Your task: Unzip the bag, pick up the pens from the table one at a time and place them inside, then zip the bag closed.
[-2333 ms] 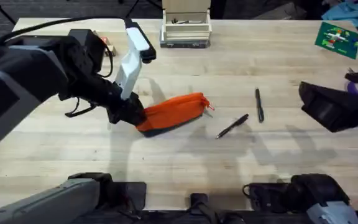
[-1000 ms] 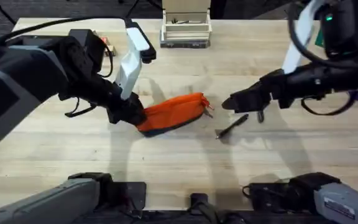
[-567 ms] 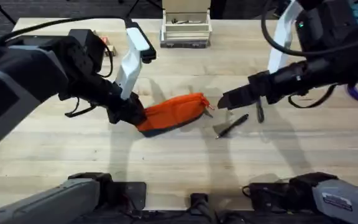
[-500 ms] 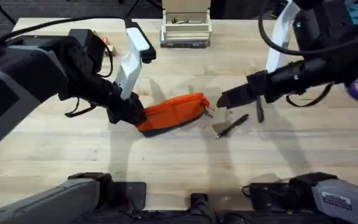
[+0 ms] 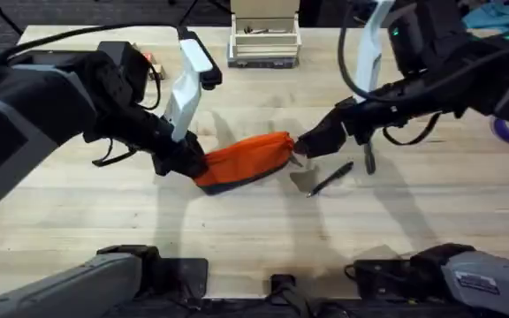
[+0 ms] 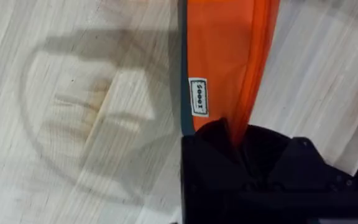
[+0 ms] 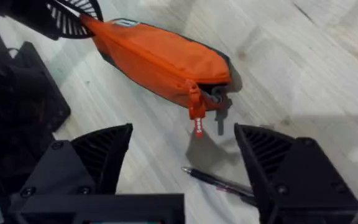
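Bag (image 5: 244,159): one; pens: two (image 5: 330,178) (image 5: 368,148)

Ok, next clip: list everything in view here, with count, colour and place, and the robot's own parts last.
bag: 1, orange with dark underside, mid-table, zipper shut, pull tab at its right end.
pens: 2, black, on the table right of the bag; one slanted, one partly behind the right arm.
box: 1, pale, table's far edge, centre.
table: 1, light wood.
left gripper: black, clamped on the bag's left end.
right gripper: black, open, just short of the pull tab.
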